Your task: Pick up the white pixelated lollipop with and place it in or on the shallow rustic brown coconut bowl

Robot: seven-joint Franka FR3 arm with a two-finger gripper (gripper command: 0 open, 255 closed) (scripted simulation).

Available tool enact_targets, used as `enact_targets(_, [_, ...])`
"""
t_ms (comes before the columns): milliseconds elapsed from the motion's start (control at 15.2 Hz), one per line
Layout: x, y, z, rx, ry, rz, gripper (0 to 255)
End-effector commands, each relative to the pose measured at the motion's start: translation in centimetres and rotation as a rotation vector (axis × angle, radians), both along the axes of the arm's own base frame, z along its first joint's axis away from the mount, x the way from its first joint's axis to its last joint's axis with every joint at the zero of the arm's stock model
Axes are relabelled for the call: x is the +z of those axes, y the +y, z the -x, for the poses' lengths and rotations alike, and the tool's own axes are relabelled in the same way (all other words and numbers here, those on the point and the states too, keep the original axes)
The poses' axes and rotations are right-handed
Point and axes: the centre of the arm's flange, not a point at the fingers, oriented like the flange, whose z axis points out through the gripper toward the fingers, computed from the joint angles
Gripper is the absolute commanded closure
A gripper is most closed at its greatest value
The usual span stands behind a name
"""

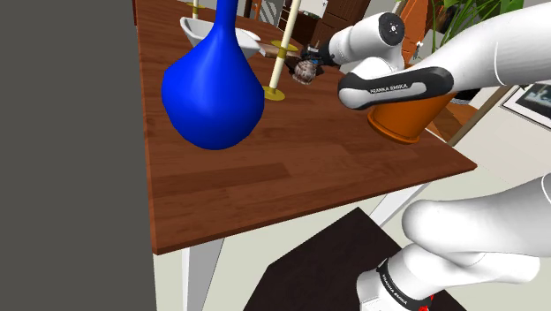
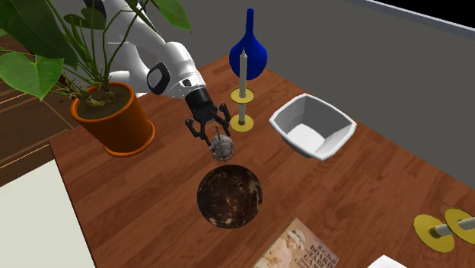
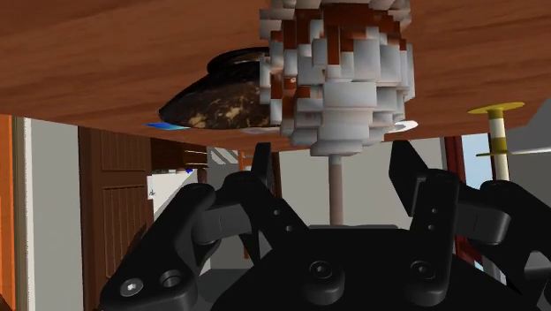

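White blocky lollipop (image 3: 340,79), thin stick (image 3: 335,181) between spread fingers (image 3: 415,181), untouched; mottled brown shallow bowl (image 2: 230,196) near.

- The black pincer (image 2: 211,134) points forward, nearly level, and its linkages spread out to either side of the palm.
- Its two fingers (image 3: 261,177) stand well apart, with open space between their tips.
- The wrist (image 2: 176,76) is a white link with a dark joint. It sits just above and behind the pincer and leans toward it.
- The white arm (image 1: 494,49) runs back from the pincer through a bent elbow to the thick lower links over the base.
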Motion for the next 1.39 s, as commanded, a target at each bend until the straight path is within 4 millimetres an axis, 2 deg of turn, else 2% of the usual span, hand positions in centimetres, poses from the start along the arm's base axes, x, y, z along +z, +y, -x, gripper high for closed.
enact_targets(0, [1.0,0.1,0.0,0.000,0.000,0.000,255])
enact_targets(924, [8.3,0.1,0.0,0.000,0.000,0.000,255])
enact_targets(1320, [8.0,-5.2,-5.9,0.000,0.000,0.000,255])
